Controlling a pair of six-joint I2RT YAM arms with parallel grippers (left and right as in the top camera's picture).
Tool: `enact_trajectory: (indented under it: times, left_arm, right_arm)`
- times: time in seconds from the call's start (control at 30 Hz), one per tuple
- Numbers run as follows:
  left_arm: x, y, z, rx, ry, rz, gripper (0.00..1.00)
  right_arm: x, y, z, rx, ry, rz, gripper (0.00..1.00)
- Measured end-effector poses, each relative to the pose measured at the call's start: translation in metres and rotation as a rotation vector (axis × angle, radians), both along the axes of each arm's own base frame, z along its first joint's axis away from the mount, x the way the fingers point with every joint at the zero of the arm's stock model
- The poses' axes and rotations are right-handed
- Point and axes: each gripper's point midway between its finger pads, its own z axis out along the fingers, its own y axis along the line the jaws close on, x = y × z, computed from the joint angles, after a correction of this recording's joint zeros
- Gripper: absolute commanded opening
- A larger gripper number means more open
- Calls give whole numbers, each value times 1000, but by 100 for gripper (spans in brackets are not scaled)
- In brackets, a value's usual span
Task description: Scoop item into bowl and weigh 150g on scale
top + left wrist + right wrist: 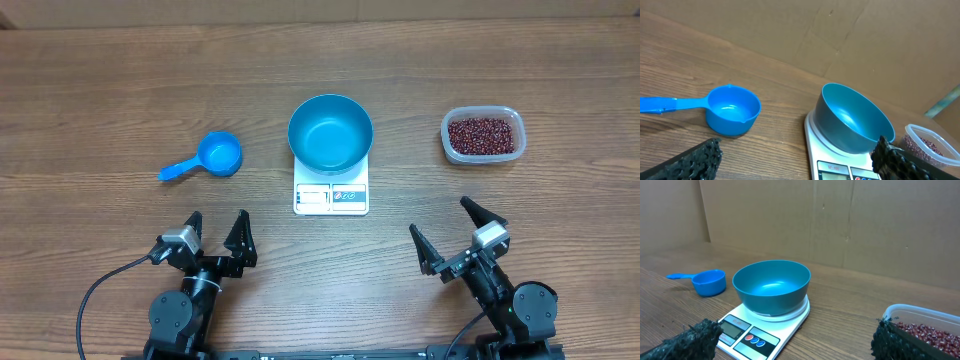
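Observation:
The blue bowl stands empty on the white scale at the table's middle; the wrist views show the bowl and the scale too. Dark red-brown beans fill a clear tub at the right, also seen in the beans' corner of the right wrist view. My left gripper stands open near the front edge, left of the scale. To the scale's right my right gripper is open as well. Neither holds anything.
A small blue handled scoop lies empty left of the scale, its handle pointing left; the left wrist view shows the scoop close ahead. Brown cardboard backs the table on the far side.

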Motion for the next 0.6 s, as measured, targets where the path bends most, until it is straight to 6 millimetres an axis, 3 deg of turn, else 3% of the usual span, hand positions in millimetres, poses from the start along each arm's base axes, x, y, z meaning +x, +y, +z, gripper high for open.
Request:
enact_trajectory:
  times: [0.47,0.6]
  left_arm:
    - [0,1,0,0,-1,8,100]
    - [-2,-8,1,-25,2,-47,100]
  right_arm:
    - [0,0,0,0,0,0,100]
    - [0,0,0,0,0,0,100]
